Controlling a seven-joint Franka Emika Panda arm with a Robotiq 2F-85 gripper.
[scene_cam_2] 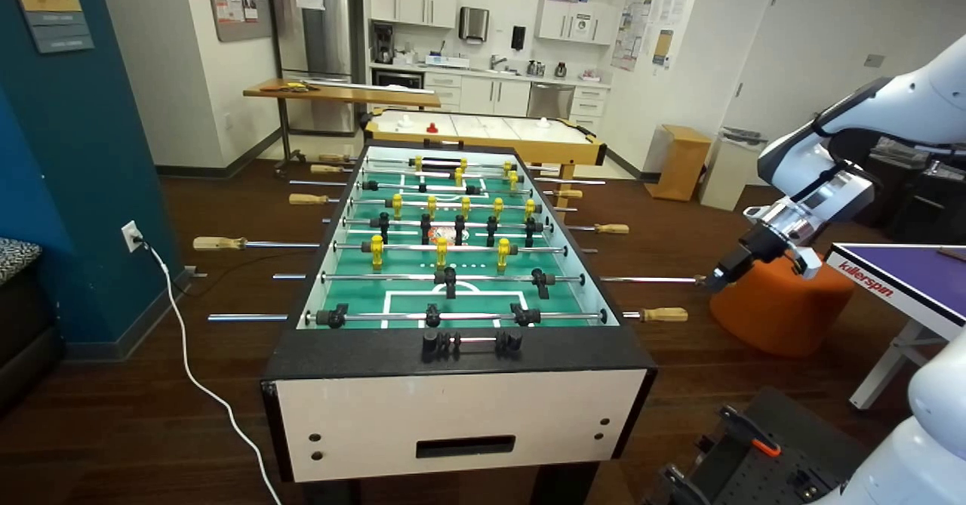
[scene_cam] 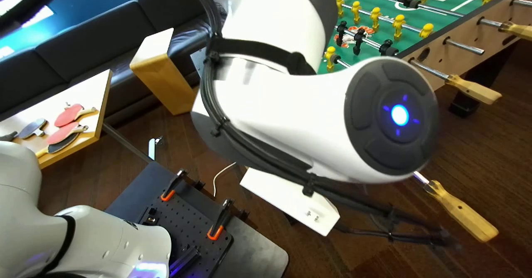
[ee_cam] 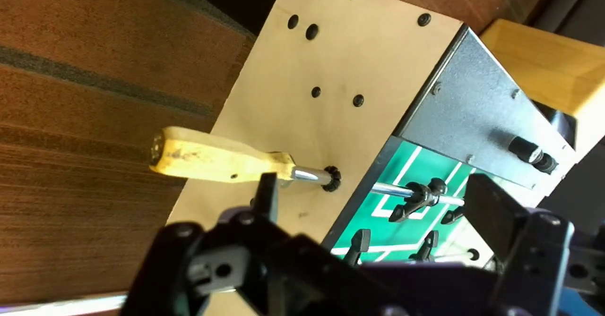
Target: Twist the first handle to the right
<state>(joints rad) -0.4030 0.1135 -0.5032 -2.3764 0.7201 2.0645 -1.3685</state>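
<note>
A foosball table (scene_cam_2: 468,403) stands beside the robot's gripper (ee_cam: 375,193), whose two fingers (ee_cam: 268,195) are spread apart. In the wrist view, the table's endmost wooden handle (ee_cam: 215,158) sits outside that gap, just past one fingertip, which overlaps its edge; contact cannot be told.

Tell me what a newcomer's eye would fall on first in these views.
Likely the foosball table with its green playfield, in the middle of an exterior view, an orange pouf to its right. In an exterior view, a blue light on the white robot arm glows right of centre. In the wrist view, a wooden foosball handle shows left of centre, the open pincer in the lower half.
</note>
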